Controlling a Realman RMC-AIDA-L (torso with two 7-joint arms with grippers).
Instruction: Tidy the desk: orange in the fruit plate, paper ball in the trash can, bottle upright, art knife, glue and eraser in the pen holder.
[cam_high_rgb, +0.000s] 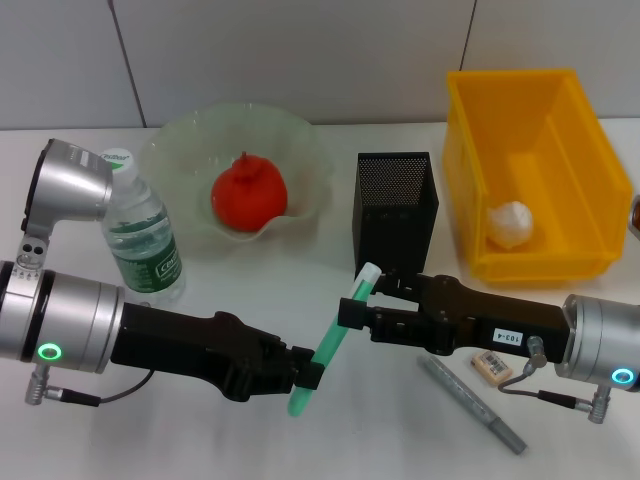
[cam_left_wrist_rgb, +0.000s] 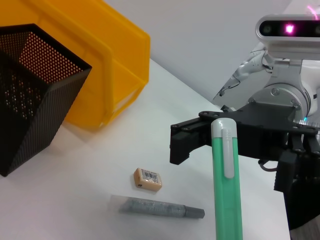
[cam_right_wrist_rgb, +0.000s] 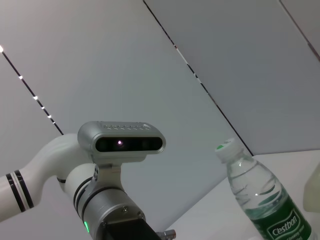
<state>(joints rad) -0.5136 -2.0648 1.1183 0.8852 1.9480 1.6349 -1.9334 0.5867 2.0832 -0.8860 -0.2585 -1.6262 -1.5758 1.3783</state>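
My left gripper (cam_high_rgb: 308, 376) is shut on the lower end of a green art knife (cam_high_rgb: 340, 335) and holds it tilted above the table. My right gripper (cam_high_rgb: 352, 318) is at the knife's upper half, with its jaws open on either side of it. In the left wrist view the knife (cam_left_wrist_rgb: 226, 190) stands in front of the right gripper's spread fingers (cam_left_wrist_rgb: 182, 142). A beige eraser (cam_high_rgb: 491, 365) and a grey glue stick (cam_high_rgb: 472, 403) lie on the table under the right arm. The black mesh pen holder (cam_high_rgb: 395, 210) stands behind the grippers.
The orange (cam_high_rgb: 248, 195) lies in the glass fruit plate (cam_high_rgb: 300, 150) at the back. The water bottle (cam_high_rgb: 140, 235) stands upright by my left arm. The paper ball (cam_high_rgb: 510, 222) lies in the yellow bin (cam_high_rgb: 560, 110) at the back right.
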